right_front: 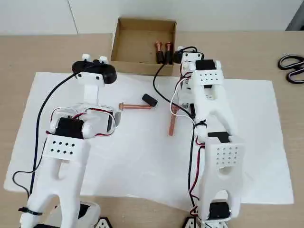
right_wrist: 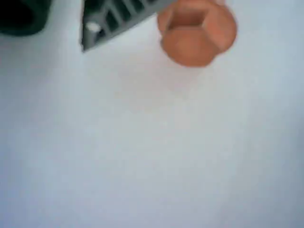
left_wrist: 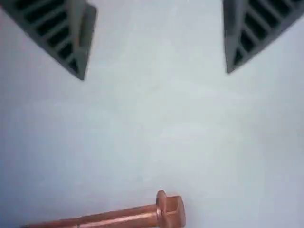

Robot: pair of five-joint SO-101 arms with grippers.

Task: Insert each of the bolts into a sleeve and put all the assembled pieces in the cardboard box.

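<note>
**Cardboard box loaded with two assembled pieces — two bolts left outside**

White paper is spread over the wooden surface, and the box is set at its 12 o'clock edge. The assembled pieces, copper bolts seated in black sleeves, are seen side by side against the 3 o'clock wall inside the box.

Near the middle of the paper a loose bolt is laid flat, its head turned toward 9 o'clock. A free sleeve is found just beside its shaft end, at about 1 o'clock from it. In the left wrist view the head of this bolt is seen on the paper, apart from the left tool, whose fingers are spread wide with nothing between them.

The right tool is beside a second bolt — lying on the paper at 3 o'clock of the loose bolt. Its hexagonal head is seen end-on beside one finger in the right wrist view.

Scissors are left at 2 o'clock on the surface, off the paper.
</note>
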